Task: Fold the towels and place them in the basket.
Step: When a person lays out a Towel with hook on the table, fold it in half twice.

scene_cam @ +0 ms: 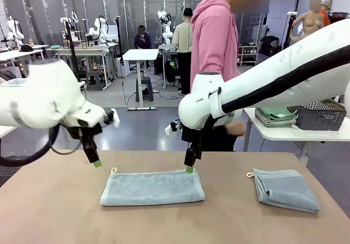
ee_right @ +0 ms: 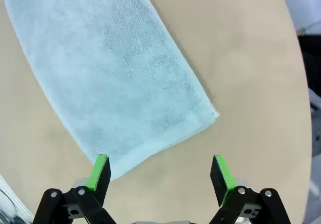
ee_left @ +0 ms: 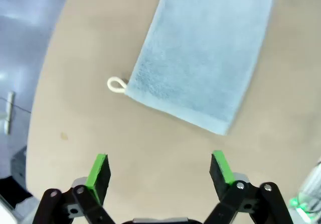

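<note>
A pale grey-blue terry towel lies in the lower centre of the front view on the brown surface, doubled lengthwise into a long flat band with its white loop at the upper left corner. The left tool hangs just above and to the left of that corner with its jaws wide apart and nothing between them; its wrist view shows bare surface between the green pads and the towel end above them. The right tool stands at the band's upper right corner, jaws also spread and empty, one pad just over the towel's edge in its wrist view; whether it touches the cloth I cannot tell. A second towel, folded smaller, lies at the lower right. The dark grey wire-mesh basket sits well apart on a white side table at the right edge, beside a stack of green towels. I judge the first fold done and the crosswise fold next. That calls for pinching one short end, both layers together, and carrying it over to the other end without dragging the band askew.
</note>
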Controlling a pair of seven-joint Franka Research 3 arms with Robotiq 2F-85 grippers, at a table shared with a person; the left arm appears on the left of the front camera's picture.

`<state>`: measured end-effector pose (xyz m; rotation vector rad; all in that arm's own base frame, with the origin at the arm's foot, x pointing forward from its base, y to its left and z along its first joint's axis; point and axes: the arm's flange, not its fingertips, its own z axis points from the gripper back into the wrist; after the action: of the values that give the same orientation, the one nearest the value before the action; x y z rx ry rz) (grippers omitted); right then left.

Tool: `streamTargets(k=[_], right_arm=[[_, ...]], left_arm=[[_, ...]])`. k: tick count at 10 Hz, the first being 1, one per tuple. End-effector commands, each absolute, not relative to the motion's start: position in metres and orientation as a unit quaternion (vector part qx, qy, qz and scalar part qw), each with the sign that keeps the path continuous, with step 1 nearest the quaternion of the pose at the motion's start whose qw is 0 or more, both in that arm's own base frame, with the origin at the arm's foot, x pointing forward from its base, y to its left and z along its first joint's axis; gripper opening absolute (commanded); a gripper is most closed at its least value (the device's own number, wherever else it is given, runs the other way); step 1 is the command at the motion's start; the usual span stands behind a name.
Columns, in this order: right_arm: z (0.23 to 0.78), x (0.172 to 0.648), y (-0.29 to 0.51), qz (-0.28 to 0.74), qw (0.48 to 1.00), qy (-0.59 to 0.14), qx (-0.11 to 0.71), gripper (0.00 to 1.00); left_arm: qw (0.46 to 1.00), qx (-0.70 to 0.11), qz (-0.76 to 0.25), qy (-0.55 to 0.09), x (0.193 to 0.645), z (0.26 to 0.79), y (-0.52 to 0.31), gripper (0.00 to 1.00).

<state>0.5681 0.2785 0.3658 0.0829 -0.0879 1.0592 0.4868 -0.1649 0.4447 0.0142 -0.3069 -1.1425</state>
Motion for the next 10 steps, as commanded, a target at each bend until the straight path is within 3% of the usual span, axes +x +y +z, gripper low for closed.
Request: streamTargets(k=[1, 5, 8, 10], right_arm=[[0.370, 0.533, 0.274, 0.398, 0.910, -0.094, 0.058, 1.00], [0.351, 0.506, 0.273, 0.281, 0.951, -0.116, 0.053, 1.00], [0.338, 0.499, 0.265, 0.276, 0.955, -0.086, 0.061, 1.00], [0.325, 0.505, 0.259, 0.186, 0.980, -0.044, 0.059, 1.00]], left_arm=[[0.860, -0.014, -0.485, -0.157, 0.426, 0.501, -0.153, 1.00], [0.883, 0.001, -0.437, -0.172, 0.354, 0.592, -0.148, 1.00], [0.892, 0.030, -0.417, -0.172, 0.323, 0.649, -0.134, 1.00], [0.910, 0.007, -0.370, -0.188, 0.304, 0.683, -0.118, 1.00]])
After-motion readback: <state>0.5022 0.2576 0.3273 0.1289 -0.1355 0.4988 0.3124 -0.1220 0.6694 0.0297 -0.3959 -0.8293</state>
